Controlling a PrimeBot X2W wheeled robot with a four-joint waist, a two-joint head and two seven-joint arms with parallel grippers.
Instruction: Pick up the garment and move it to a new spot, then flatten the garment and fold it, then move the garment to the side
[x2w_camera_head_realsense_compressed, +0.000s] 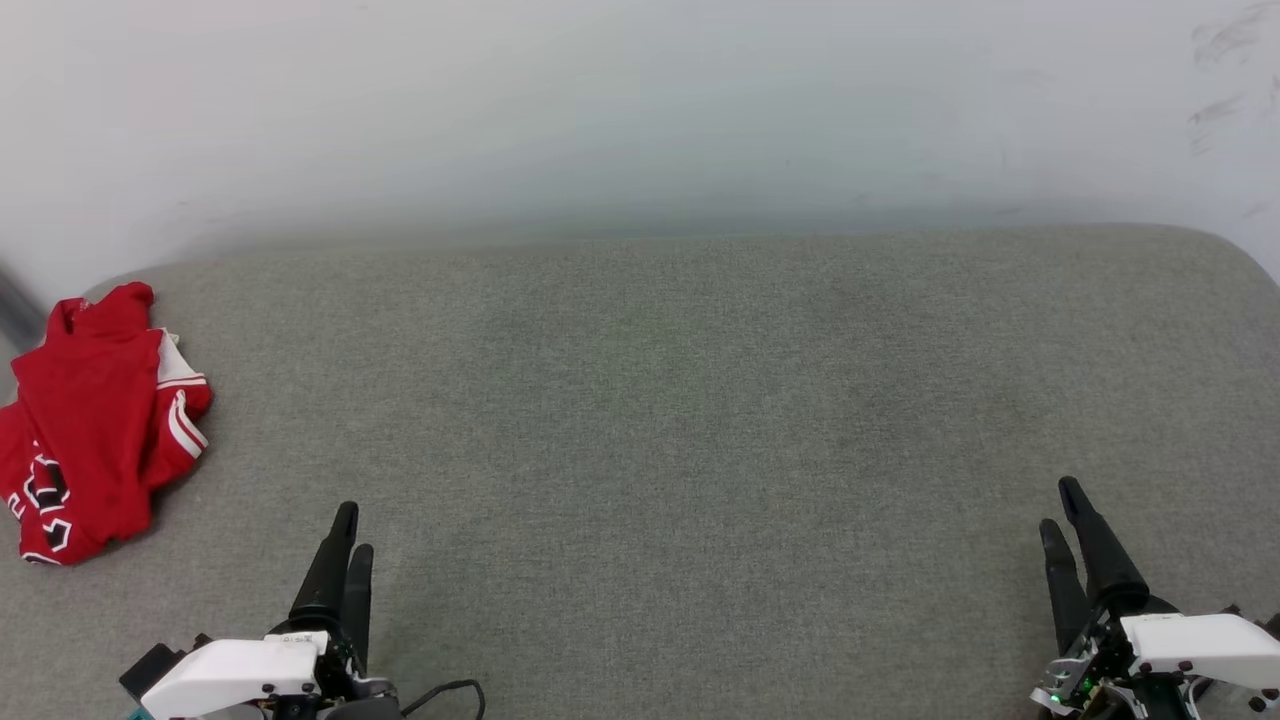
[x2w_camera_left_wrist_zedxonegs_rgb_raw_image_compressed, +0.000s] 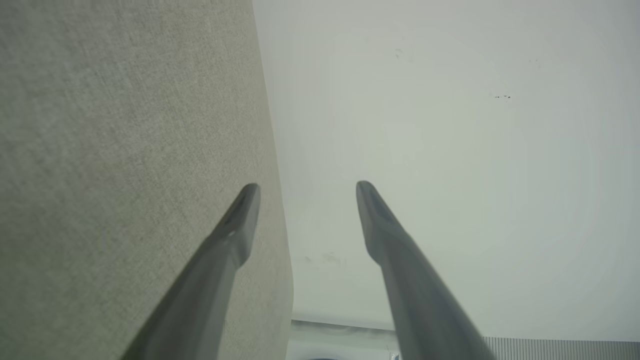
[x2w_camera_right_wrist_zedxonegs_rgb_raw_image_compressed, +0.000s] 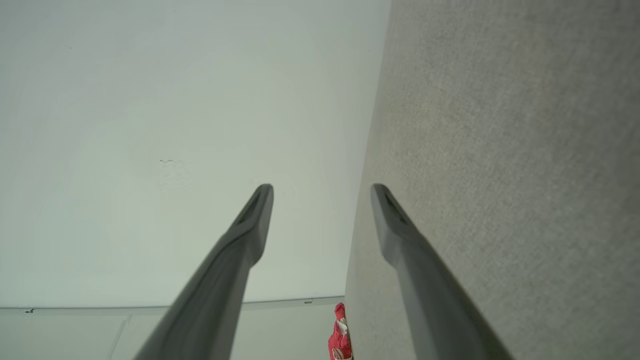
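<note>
The garment (x2w_camera_head_realsense_compressed: 95, 420) is a red jersey with white striped sleeve trim and black, white-outlined lettering. It lies crumpled at the far left edge of the grey fabric surface (x2w_camera_head_realsense_compressed: 700, 420). A small part of the garment (x2w_camera_right_wrist_zedxonegs_rgb_raw_image_compressed: 340, 336) also shows at the bottom of the right wrist view. My left gripper (x2w_camera_head_realsense_compressed: 355, 530) is at the lower left, well to the right of the garment and apart from it. In its wrist view the left gripper (x2w_camera_left_wrist_zedxonegs_rgb_raw_image_compressed: 306, 186) is open and empty. My right gripper (x2w_camera_head_realsense_compressed: 1058, 503) is at the lower right, and the right gripper (x2w_camera_right_wrist_zedxonegs_rgb_raw_image_compressed: 321, 186) is open and empty too.
A white wall (x2w_camera_head_realsense_compressed: 640, 100) rises behind the grey surface. The surface has rounded back corners and broad bare fabric between the two grippers.
</note>
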